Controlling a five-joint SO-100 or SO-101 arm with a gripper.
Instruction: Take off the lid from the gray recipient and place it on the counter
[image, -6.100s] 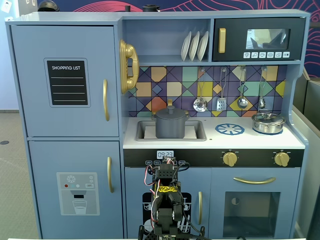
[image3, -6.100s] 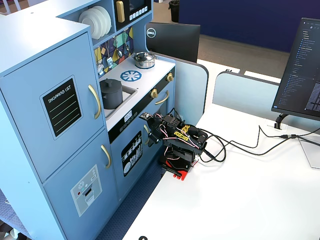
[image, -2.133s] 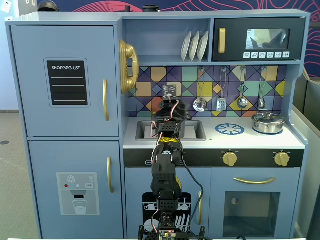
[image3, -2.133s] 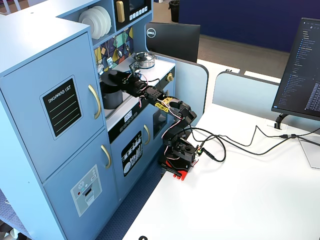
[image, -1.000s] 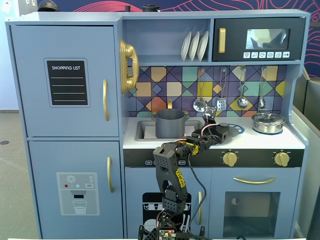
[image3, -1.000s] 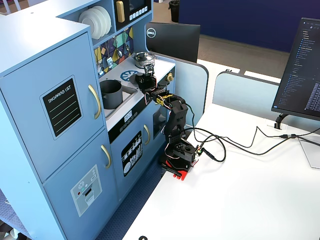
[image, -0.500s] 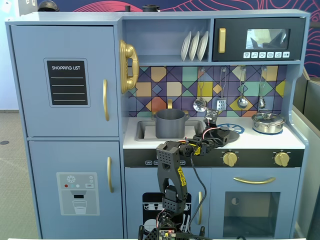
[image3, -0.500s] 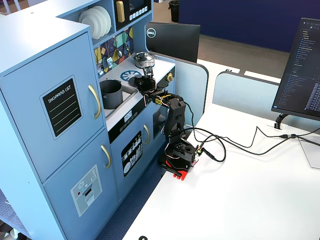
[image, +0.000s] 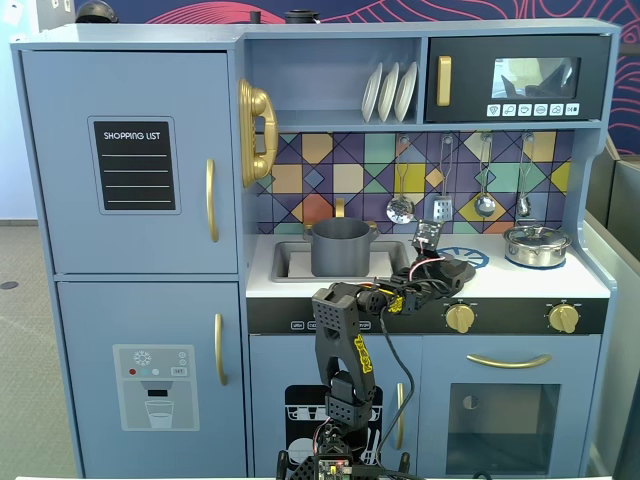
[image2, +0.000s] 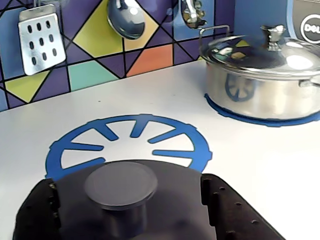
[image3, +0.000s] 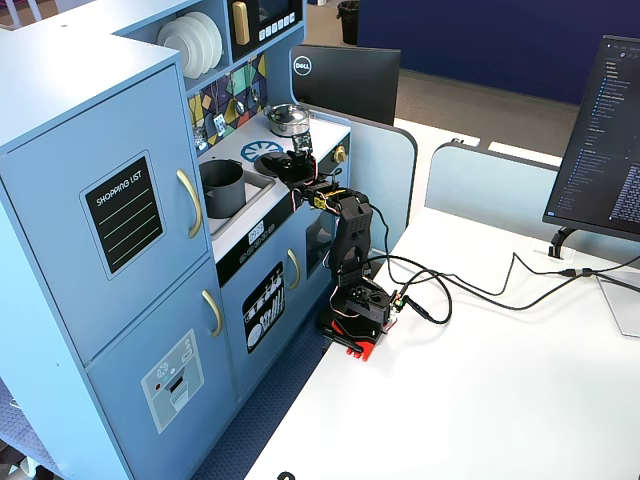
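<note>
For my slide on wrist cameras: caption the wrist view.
Open tool around the knob of the round dark gray lid, which rests on the white counter by the blue burner print, shiny silver pot behind.

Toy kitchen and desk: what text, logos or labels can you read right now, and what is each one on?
"SHOPPING LIST": chalkboard on the upper fridge door, readable in both fixed views.
"DELL": logo on the back of the black monitor; a partial logo also shows at the wrist view's right edge.
Microwave buttons, knob-panel icons and the text on the right-hand screen: too small to read.
</note>
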